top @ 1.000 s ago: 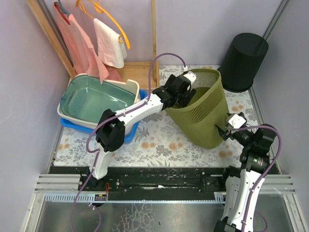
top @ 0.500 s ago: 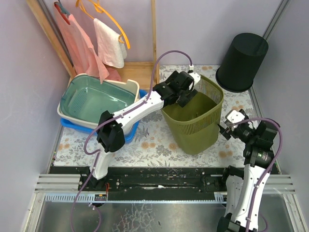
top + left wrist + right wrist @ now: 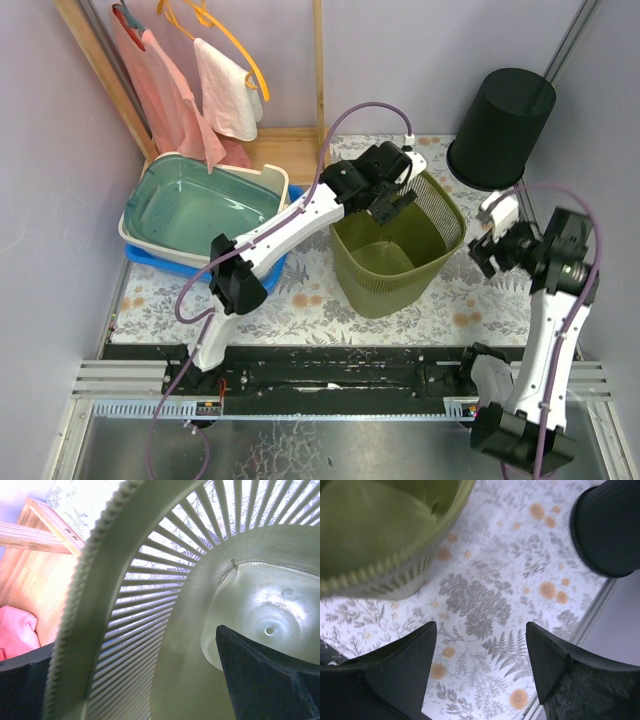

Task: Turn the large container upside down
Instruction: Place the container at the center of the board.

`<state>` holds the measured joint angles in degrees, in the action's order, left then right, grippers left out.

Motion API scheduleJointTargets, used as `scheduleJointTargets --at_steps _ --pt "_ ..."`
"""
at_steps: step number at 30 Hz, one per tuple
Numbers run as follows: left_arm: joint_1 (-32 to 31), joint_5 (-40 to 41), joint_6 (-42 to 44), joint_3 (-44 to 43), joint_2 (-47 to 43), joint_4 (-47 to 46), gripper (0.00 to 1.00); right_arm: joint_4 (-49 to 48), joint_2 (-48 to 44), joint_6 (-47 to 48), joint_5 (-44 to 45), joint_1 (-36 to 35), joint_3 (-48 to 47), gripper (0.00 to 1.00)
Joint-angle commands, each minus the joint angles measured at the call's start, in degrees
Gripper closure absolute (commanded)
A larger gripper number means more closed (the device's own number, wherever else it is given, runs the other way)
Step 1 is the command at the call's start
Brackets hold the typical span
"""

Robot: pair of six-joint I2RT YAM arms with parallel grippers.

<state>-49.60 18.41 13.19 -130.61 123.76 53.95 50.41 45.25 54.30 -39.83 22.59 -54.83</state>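
Note:
The large container is an olive green slatted basket (image 3: 395, 250). It stands upright on the floral mat, mouth up. My left gripper (image 3: 392, 188) is at its far rim. In the left wrist view the rim (image 3: 85, 615) runs between my wide-apart fingers, one finger outside (image 3: 22, 680) and one inside (image 3: 265, 680), with the gripper (image 3: 135, 640) open around it. My right gripper (image 3: 490, 243) is open and empty, raised to the right of the basket. Its wrist view shows the basket's rim (image 3: 380, 555) at the upper left and bare mat between the jaws of the gripper (image 3: 480, 630).
A black bin (image 3: 502, 128) stands upside down at the back right, also in the right wrist view (image 3: 607, 525). A teal basin (image 3: 195, 205) sits in stacked tubs at the left. A wooden rack with hanging cloths (image 3: 225, 90) and a wooden box (image 3: 285, 150) stand behind.
The basket has swung from tilted toward the right to standing upright, shifting left. My right gripper has drawn back from its side. My left gripper stayed at the rim.

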Motion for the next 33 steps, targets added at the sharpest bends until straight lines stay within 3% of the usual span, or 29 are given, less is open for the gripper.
scheduleJointTargets --at_steps 1,7,13,22,24,29,33 --pt "0.0 -2.2 0.0 -3.0 -2.1 5.2 0.0 8.1 6.1 -7.3 -3.3 0.0 -16.7 0.21" --pt "-0.1 -4.5 -0.9 -3.0 -5.5 6.7 0.0 3.8 7.4 -13.7 -6.2 0.0 -23.3 0.18" --pt "-0.2 -2.6 0.7 -4.9 -8.0 6.2 0.0 5.6 10.1 -13.3 -4.8 0.0 -26.3 0.17" --pt "-2.6 9.3 8.9 -7.1 -19.0 -6.6 0.0 7.9 10.7 -12.3 -2.5 0.0 -26.4 0.14" --pt "-4.5 6.3 11.2 -6.2 -23.6 -6.7 0.0 12.5 9.9 -7.5 -3.4 0.0 -26.6 0.14" --pt "-10.8 -1.0 14.8 3.5 -35.3 -3.3 0.0 33.2 6.0 21.1 -8.9 0.0 -27.8 0.15" --pt "-10.8 -8.7 12.6 9.2 -41.2 0.5 0.0 34.1 0.5 31.1 -15.5 -0.2 -25.5 0.15"
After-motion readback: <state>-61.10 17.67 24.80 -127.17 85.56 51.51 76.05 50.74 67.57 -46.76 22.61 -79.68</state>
